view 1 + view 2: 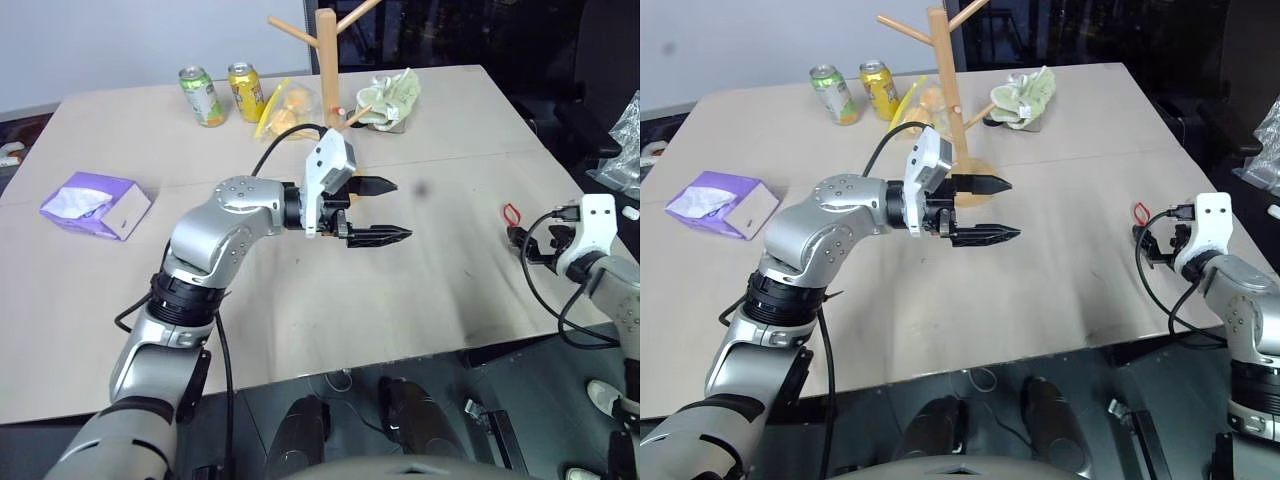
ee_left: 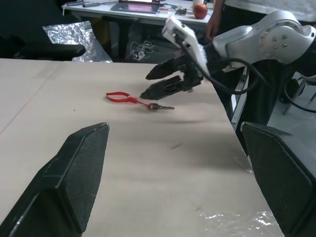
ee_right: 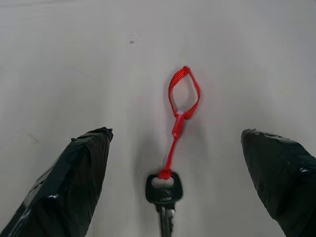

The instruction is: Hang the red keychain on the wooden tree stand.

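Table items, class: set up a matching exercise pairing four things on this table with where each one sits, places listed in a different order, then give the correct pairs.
Things:
1. red keychain
2. wooden tree stand
3. purple tissue pack
4. two soda cans

Places:
A. at the table's far edge, left of the stand
B. lying flat near the table's right edge, just ahead of the open right gripper
C. on the left side of the table, by itself
D. upright at the far middle of the table, beyond the open left gripper

Pairs: 1-B, 2-D, 3-C, 4-A
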Available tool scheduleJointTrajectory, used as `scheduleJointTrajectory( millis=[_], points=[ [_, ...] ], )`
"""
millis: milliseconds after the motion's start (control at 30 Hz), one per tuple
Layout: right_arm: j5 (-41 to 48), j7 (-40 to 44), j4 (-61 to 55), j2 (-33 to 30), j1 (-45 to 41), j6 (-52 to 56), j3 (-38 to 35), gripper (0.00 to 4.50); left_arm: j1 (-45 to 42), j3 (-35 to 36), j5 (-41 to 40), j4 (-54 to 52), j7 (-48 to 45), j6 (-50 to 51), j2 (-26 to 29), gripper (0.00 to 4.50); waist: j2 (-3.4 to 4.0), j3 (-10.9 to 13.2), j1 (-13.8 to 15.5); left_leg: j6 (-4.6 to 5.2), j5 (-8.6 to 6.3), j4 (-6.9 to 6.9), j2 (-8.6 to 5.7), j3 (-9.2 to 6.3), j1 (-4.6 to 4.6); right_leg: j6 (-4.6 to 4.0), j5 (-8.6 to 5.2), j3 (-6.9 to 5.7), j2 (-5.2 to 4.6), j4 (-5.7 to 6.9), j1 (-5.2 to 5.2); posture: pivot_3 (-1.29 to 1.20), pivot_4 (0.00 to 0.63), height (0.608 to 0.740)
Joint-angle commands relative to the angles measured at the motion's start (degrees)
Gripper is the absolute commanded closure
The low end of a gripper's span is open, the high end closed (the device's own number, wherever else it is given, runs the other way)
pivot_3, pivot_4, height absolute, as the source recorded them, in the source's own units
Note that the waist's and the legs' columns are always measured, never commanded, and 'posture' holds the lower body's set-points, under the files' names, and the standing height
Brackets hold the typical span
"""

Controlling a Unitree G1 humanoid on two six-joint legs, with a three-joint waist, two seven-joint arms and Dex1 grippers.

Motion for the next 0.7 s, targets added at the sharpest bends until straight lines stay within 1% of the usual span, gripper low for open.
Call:
scheduleJointTrajectory(
  millis=[33, 333, 600, 700],
  points=[
    [-1.0, 0.1, 2.3, 1.1, -2.1, -2.7, -0.7, 0.00, -0.6, 1.0, -0.3, -1.9, -0.2, 0.6, -0.5, 0.08, 0.01, 0.0, 0.0, 0.00, 0.00, 0.00, 0.00, 0.00, 0.01, 0.00, 0.00, 0.00, 0.00, 0.00, 0.00, 0.00, 0.150, 0.740],
    [-6.8, 4.3, 15.1, 1.7, -5.5, -12.9, 2.6, 0.00, -1.8, 1.4, -0.4, -1.9, -0.1, 1.7, -1.8, 0.08, 0.02, 0.0, -0.1, 0.00, 0.00, 0.00, 0.00, 0.05, 0.05, 0.02, 0.01, 0.04, 0.00, 0.00, 0.01, 0.00, 0.150, 0.740],
    [-7.6, 8.3, 21.7, 2.3, -7.7, -16.1, 2.6, 0.00, -1.7, 1.4, 1.1, -1.5, -0.2, 1.2, -1.9, 0.08, 0.01, 0.0, -0.3, 0.01, 0.00, 0.00, 0.00, 0.13, 0.12, 0.03, 0.02, 0.13, 0.02, 0.01, 0.04, 0.00, 0.150, 0.740],
    [-7.5, 9.1, 21.7, 2.4, -7.5, -16.2, 2.3, 0.83, -1.8, 1.8, 0.7, -2.0, 0.0, 2.0, -1.9, 0.00, 0.01, 0.0, -0.3, 0.01, -0.01, 0.00, 0.00, 0.23, 0.18, 0.04, 0.03, 0.21, 0.02, 0.01, 0.06, 0.00, 0.150, 0.740]
  ],
)
